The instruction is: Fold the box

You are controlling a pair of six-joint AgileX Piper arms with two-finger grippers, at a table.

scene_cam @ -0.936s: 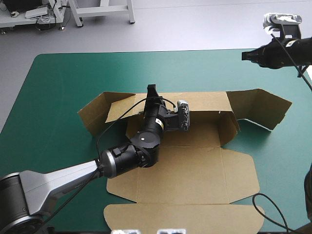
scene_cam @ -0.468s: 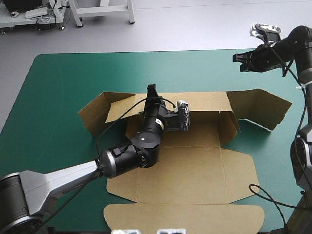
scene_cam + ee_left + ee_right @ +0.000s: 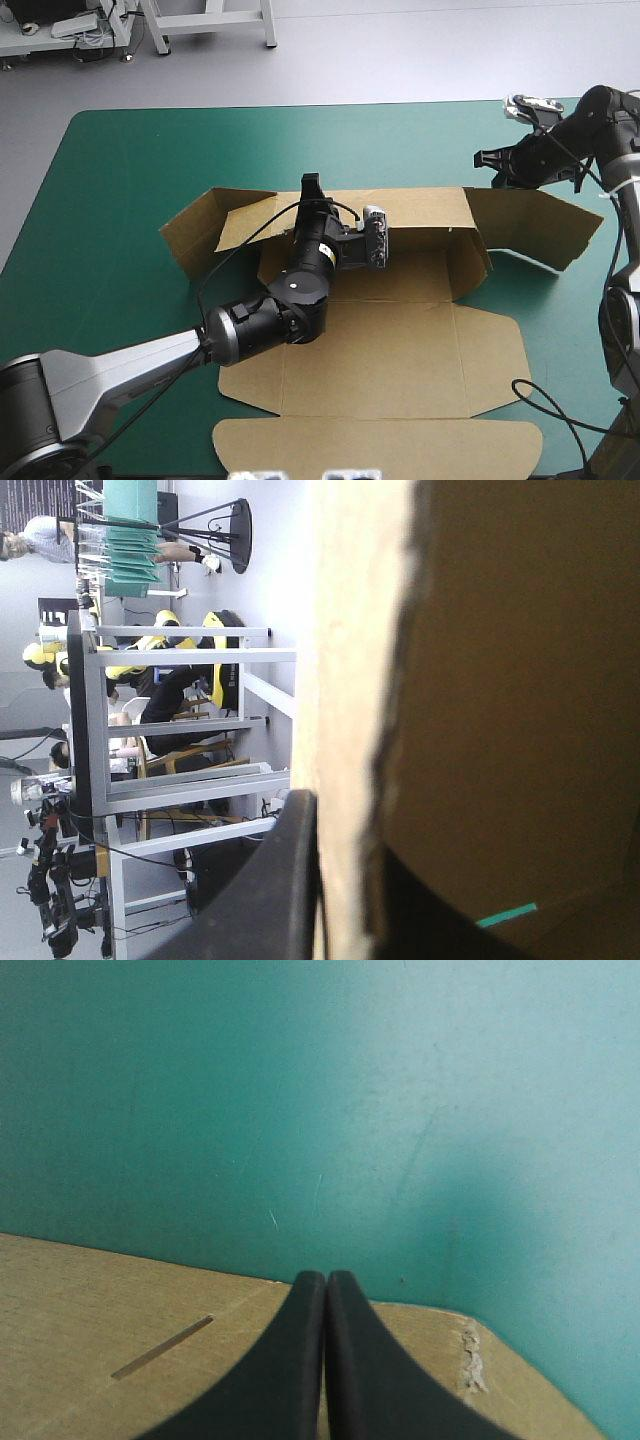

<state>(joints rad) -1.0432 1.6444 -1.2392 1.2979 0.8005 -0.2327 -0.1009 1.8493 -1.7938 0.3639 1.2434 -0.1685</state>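
Left gripper (image 3: 312, 184) clamped on one brown box (image 3: 400, 350); right gripper (image 3: 326, 1278) clenched at its edge

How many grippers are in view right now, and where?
2. The left gripper is shut on the raised far wall of the box; the right gripper, shut, is over the far edge of its right-hand flap. Neither is hidden.

Bright, even light; soft shadows under the box (image 3: 400, 350).
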